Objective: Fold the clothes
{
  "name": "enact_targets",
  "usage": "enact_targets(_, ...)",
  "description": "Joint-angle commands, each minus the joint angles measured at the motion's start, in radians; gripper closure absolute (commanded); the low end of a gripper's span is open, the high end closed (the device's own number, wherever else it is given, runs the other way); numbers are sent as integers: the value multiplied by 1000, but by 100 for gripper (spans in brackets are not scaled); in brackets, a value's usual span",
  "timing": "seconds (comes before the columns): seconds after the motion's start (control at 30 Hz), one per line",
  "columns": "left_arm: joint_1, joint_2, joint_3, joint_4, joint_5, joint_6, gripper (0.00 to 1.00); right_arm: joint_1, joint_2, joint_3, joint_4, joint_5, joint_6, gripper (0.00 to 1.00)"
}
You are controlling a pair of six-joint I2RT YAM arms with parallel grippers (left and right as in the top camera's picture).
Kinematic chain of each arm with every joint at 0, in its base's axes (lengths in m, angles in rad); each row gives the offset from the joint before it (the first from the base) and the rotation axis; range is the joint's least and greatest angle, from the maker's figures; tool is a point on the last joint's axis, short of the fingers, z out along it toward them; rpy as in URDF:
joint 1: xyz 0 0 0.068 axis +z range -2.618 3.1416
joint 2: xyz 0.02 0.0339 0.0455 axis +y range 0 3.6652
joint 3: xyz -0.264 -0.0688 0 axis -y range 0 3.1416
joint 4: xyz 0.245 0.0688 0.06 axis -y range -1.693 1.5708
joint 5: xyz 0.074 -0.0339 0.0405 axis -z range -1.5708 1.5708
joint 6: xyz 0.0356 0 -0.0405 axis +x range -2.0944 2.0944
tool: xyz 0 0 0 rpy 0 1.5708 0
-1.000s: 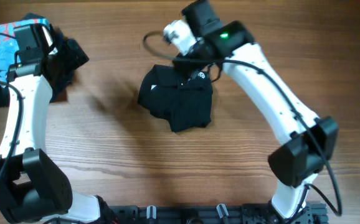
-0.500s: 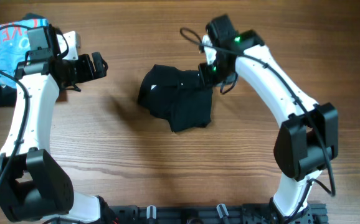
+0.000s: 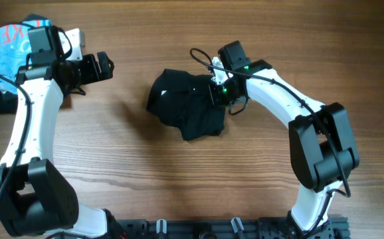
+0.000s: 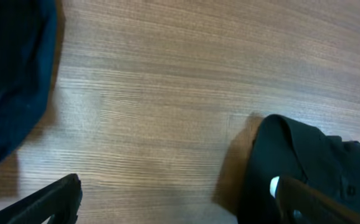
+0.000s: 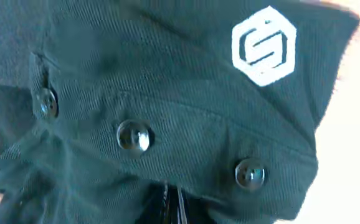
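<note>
One black shirt (image 3: 189,116) with three buttons (image 5: 134,135) and one white logo (image 5: 264,45) meets the right gripper (image 3: 218,93); one light-blue garment (image 3: 2,60) lies behind the left gripper (image 3: 103,68).

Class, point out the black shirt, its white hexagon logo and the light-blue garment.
black shirt (image 3: 185,113), overhead view, middle of fabric.
hexagon logo (image 5: 264,45), right wrist view, emblem's centre.
light-blue garment (image 3: 2,61), overhead view, blue fabric below lettering.

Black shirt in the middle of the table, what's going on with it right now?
The right gripper is shut on the upper right edge of the crumpled black shirt, by its buttons and white hexagon logo. The left gripper hangs open above the wooden table to the left, holding nothing, near a light-blue garment. No fold is made yet.
</note>
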Motion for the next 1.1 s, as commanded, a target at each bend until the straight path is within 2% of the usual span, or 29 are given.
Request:
enact_targets(0.0, -1, 13, 12, 7, 9, 19, 0, 3, 51, -8, 80, -11, 11, 96)
enact_targets(0.2, -1, 13, 12, -1, 10, 10, 0, 3, 88, -8, 208, -12, 11, 96)
enact_targets(0.5, -1, 13, 12, -6, 18, -51, 0, 4, 87, 3, 275, -16, 11, 96)
enact_targets(0.6, -1, 13, 12, -24, 40, -68, 0, 4, 84, 34, 225, -27, 12, 96)
enact_targets(0.77, -1, 13, 12, -129, 93, -68, 0, 4, 34, 162, -13, -59, -5, 94)
enact_targets(0.8, -1, 13, 12, -154, 97, -68, 0, 4, 21, 189, -63, -74, -27, 87)
enact_targets(0.93, -1, 16, 12, -253, 153, -68, 0, 4, -33, 283, -245, -81, -77, 45)
enact_targets(1.0, -2, 19, 10, -283, 177, -68, 0, 4, -59, 311, -298, -81, -95, 38)
enact_targets(1.07, -5, 26, -6, -282, 211, -59, 0, 1, -93, 321, -320, -78, -95, 36)
